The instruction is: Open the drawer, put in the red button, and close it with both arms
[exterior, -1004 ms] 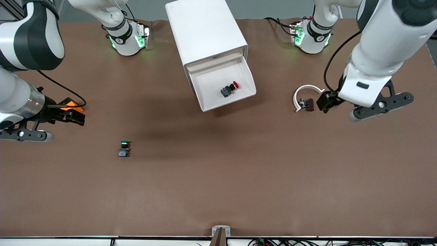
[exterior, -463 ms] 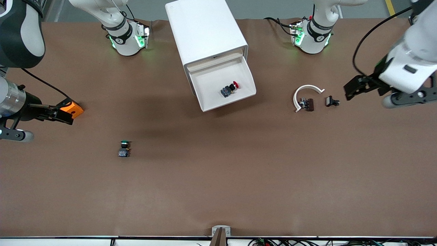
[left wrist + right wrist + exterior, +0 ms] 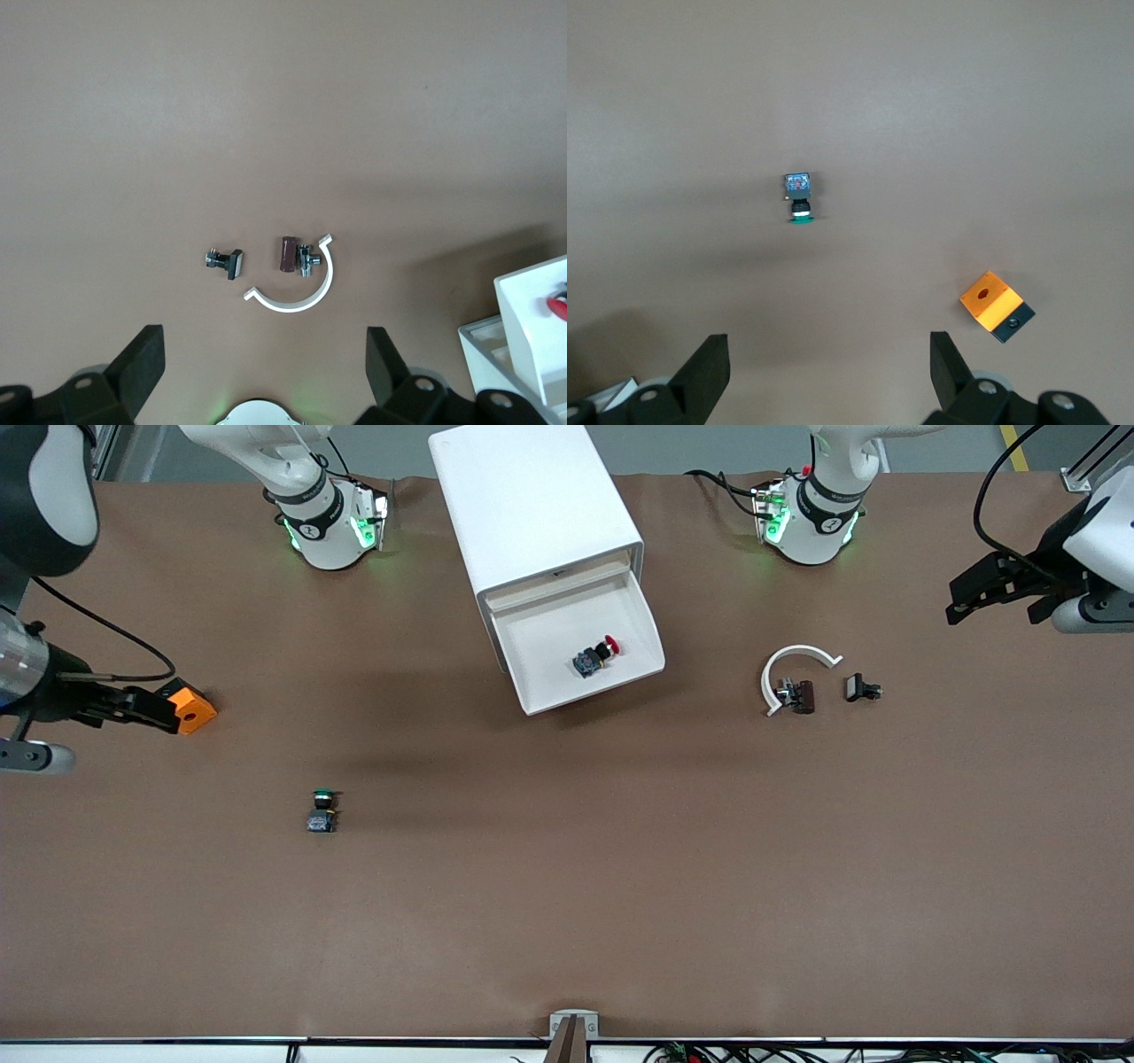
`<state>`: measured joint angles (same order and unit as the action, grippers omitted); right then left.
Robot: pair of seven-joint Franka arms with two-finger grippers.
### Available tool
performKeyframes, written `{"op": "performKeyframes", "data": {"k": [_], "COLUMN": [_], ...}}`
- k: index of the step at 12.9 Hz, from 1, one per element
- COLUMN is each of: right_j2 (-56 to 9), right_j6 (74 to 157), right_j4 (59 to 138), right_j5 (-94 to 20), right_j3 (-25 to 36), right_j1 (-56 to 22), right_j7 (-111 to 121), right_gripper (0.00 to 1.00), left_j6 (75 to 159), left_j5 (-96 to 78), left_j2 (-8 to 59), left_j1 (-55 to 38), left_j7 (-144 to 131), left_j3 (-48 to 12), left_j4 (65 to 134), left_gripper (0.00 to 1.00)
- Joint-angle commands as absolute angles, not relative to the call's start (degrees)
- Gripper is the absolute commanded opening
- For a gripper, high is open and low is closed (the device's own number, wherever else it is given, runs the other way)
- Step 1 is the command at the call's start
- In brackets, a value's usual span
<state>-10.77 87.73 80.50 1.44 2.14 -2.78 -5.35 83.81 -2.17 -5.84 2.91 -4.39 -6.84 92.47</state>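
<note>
Right gripper (image 3: 146, 710) hangs spread and empty over the table's right-arm end, by the orange block (image 3: 191, 707); green button (image 3: 322, 810) sits nearer the camera; the drawer (image 3: 580, 648) stands pulled out, red button (image 3: 596, 655) lying inside; left gripper (image 3: 979, 591) hangs spread, empty, above the left-arm end, near the white clip (image 3: 791, 675).

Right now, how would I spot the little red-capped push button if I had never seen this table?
Find the boxy white cabinet standing between the two robot bases. One shallow white drawer juts out of it, open, toward the front camera. The red button lies on its side on that drawer's floor: round red cap, black neck, blue-grey block base, while its green-capped twin sits out on the brown tabletop.
</note>
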Motion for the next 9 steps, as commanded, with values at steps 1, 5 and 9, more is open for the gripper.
{"op": "performKeyframes", "data": {"k": [1, 5, 9], "right_j2": [-8.4, -8.9, -6.2], "right_j6": [87.0, 84.8, 85.3], "right_j4": [80.8, 80.4, 82.1], "right_j5": [1.7, 2.8, -0.1], "right_j3": [1.5, 1.5, 3.5], "right_j1": [-1.6, -2.2, -2.2], "right_j7": [-3.2, -3.2, -4.0], "right_gripper": [1.00, 1.00, 1.00], "left_j6": [86.2, 88.1, 95.3], "left_j5": [-3.3, -2.6, -2.6], "left_j2": [-9.7, -9.0, -4.2], "left_j1": [3.6, 3.5, 2.9], "left_j7": [-3.3, -4.1, -5.8], "left_j3": [-6.9, -7.1, -7.8], "left_j4": [97.6, 97.1, 97.6], "left_gripper": [1.00, 1.00, 1.00]}}
